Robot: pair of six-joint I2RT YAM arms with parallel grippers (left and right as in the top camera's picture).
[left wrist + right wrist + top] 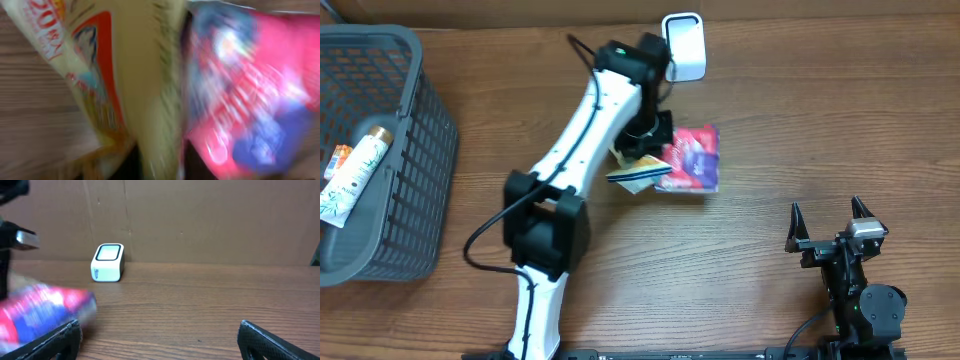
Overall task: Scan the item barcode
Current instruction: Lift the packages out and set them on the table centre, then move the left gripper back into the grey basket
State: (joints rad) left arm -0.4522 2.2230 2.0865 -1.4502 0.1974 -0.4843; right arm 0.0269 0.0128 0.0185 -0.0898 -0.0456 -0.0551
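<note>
Left hand (646,148) is pointing down from the outstretched arm over the middle of the desk, the yellow packet (632,174) held in it.

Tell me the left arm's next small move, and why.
Probably lower the yellow packet to the desk and let it go: the packet is held in the left hand, beside the pink packet, short of the scanner.
</note>
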